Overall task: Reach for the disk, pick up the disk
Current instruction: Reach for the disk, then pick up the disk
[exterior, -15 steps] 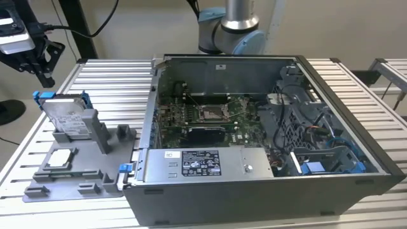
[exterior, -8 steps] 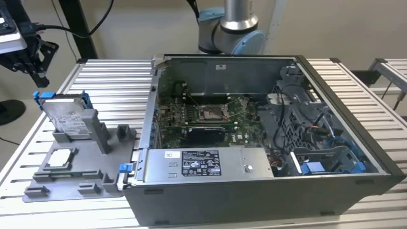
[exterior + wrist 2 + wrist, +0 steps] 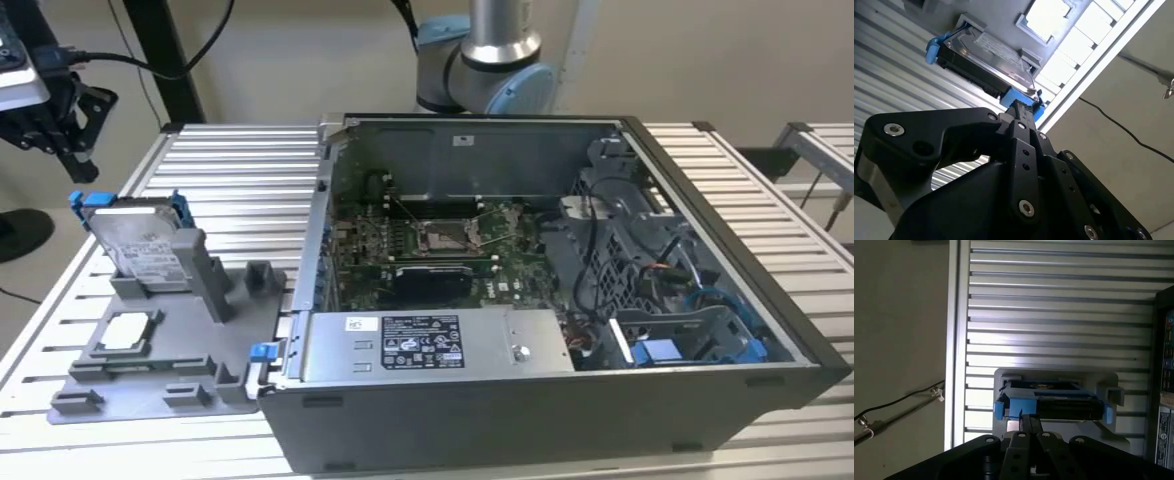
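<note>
Contact is not made yet: my black linkage gripper (image 3: 67,140) hangs above and apart from the flat silver-grey metal disk (image 3: 140,245) in its blue plastic frame. The disk stands on edge in a grey plastic holder (image 3: 160,370), just beside the open grey computer case (image 3: 534,400), on the exterior view's left of it. In both wrist views the jaws are pressed together, gripping nothing. My worry is that, going down closed like this, I would strike the disk's upper edge and tip it from the holder instead of straddling it.
</note>
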You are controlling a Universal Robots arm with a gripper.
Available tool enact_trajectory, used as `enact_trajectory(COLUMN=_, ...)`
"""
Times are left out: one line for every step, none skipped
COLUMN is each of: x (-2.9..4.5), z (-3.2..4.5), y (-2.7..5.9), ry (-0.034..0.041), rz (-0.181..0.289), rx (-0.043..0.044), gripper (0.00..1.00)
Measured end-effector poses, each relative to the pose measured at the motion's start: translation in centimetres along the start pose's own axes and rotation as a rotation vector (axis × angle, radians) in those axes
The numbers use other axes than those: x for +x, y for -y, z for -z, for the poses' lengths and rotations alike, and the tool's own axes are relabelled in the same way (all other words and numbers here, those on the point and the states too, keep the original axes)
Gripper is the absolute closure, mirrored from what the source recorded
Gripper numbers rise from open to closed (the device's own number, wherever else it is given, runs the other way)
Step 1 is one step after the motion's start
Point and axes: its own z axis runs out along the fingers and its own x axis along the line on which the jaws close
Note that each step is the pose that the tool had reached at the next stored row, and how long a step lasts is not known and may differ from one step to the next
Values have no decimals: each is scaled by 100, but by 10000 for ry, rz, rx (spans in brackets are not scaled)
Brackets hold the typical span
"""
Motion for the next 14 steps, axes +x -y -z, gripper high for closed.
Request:
enact_trajectory(x=1, z=0, y=0, ry=0, rz=-2, rx=0, gripper=100)
enact_trajectory(x=2, z=0, y=0, ry=-1, rz=-1, rx=0, gripper=100)
enact_trajectory(x=2, z=0, y=0, ry=0, rz=-1, rx=0, gripper=100)
enact_trajectory(x=2, z=0, y=-1, ry=0, rz=-1, rx=0, gripper=100)
enact_trajectory(x=3, z=0, y=-1, ry=-1, rz=4, rx=0, gripper=100)
enact_trajectory(x=3, z=0, y=-1, ry=-1, rz=26, rx=0, gripper=100)
enact_trajectory(x=3, z=1, y=-1, ry=-4, rz=73, rx=0, gripper=100)
enact_trajectory(x=3, z=0, y=-1, ry=-7, rz=164, rx=0, gripper=100)
enact_trajectory(x=3, z=0, y=-1, ry=-13, rz=326, rx=0, gripper=100)
enact_trajectory(x=3, z=-1, y=-1, ry=-18, rz=498, rx=0, gripper=100)
enact_trajectory(x=3, z=-1, y=-1, ry=-26, rz=684, rx=0, gripper=100)
enact_trajectory(x=3, z=0, y=-1, ry=-34, rz=875, rx=1, gripper=100)
enact_trajectory(x=3, z=0, y=-1, ry=-41, rz=1054, rx=0, gripper=100)
enact_trajectory(x=3, z=0, y=-1, ry=-47, rz=1235, rx=0, gripper=100)
